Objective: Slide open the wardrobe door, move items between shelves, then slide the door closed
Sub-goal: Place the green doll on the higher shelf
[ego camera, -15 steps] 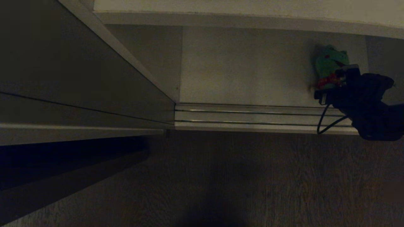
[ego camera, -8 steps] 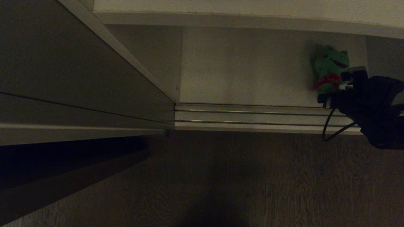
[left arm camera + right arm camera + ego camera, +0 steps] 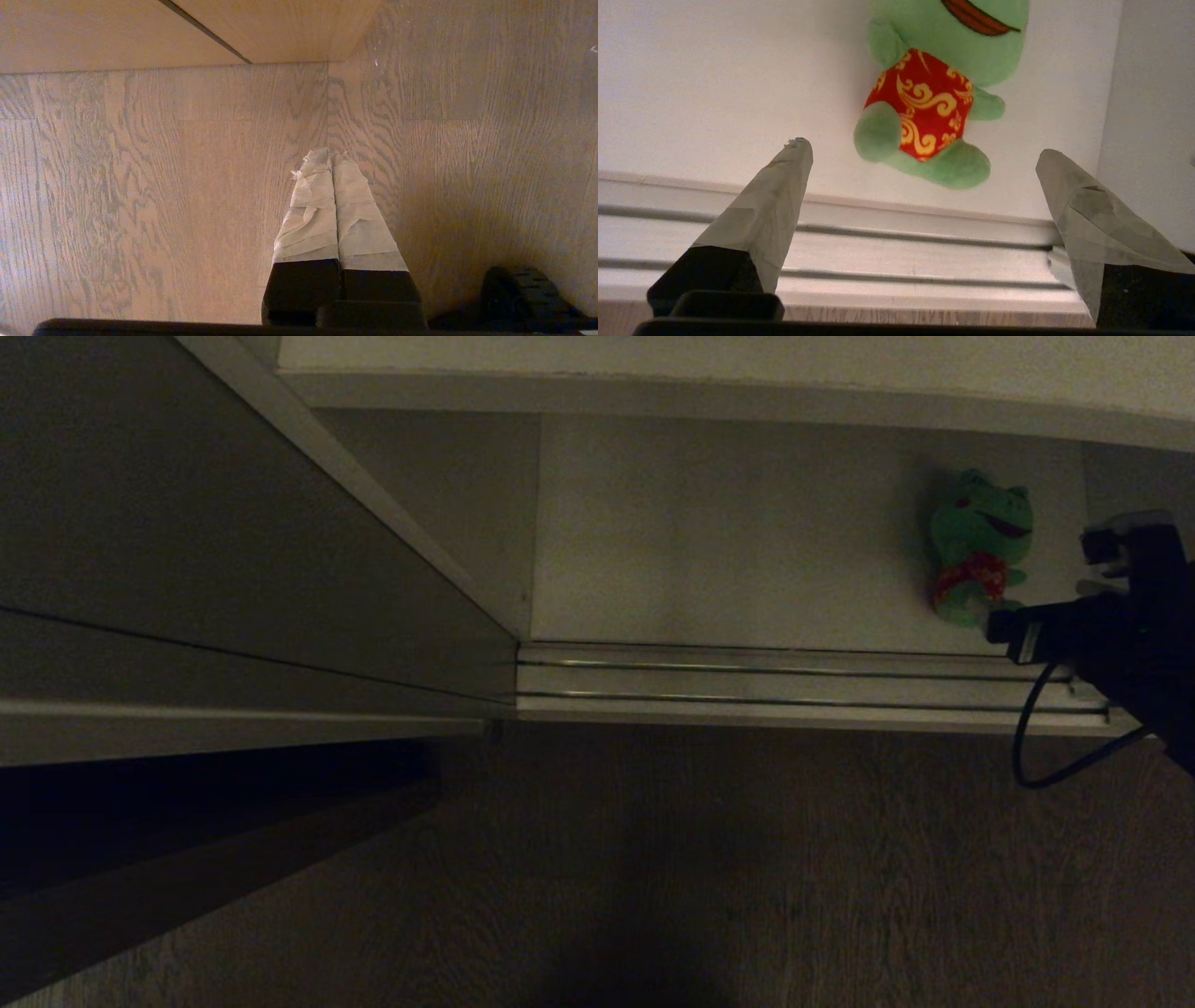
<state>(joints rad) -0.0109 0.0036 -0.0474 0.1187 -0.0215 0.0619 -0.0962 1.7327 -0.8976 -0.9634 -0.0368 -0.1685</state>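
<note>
There the right claw (image 3: 1074,588) hung, jaws apart, beside the frog (image 3: 978,558) near the shelf's (image 3: 728,532) front edge.

Left gripper (image 3: 332,156): tape-wrapped fingers (image 3: 313,214) pressing together, holding nothing, hanging over the wood-grain floor (image 3: 140,196). Paler wooden panel (image 3: 140,28) meeting the floor beyond; dark ridged part (image 3: 518,289) showing beside the gripper's base.
</note>
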